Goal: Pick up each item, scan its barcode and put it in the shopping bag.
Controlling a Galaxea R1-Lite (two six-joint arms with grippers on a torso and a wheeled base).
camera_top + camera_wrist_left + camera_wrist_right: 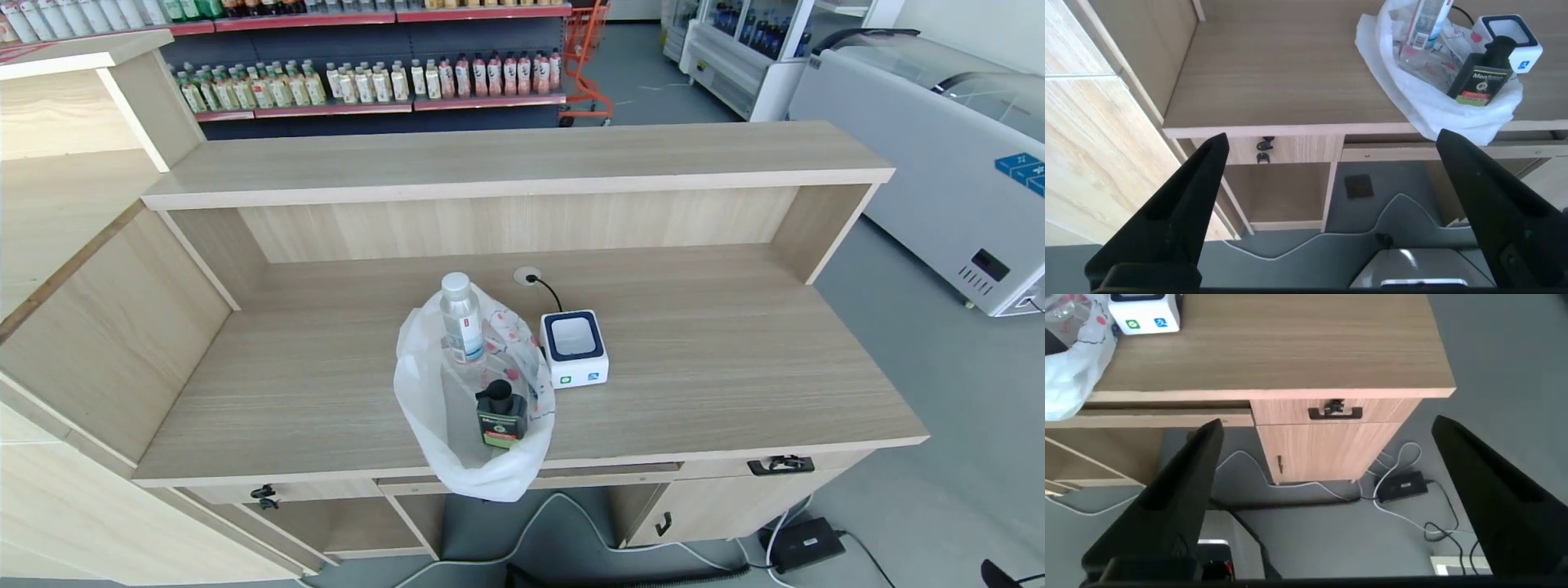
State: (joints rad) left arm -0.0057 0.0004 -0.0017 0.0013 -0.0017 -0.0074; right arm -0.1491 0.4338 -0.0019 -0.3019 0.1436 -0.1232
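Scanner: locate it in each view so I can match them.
Head view: scanner on the counter, right of the shopping bag.
Left wrist view: scanner just beyond the shopping bag.
Right wrist view: scanner on the counter beside the shopping bag.
Shared landmark: the shopping bag.

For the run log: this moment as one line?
shopping bag: on counter, holds water bottle and dark bottle | scanner: beside bag | left gripper: open, empty | right gripper: open, empty

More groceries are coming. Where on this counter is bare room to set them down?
Bare counter lies right of the scanner to the counter's end, and left of the shopping bag to the side wall. The middle is crowded: bag beside scanner, cable behind.
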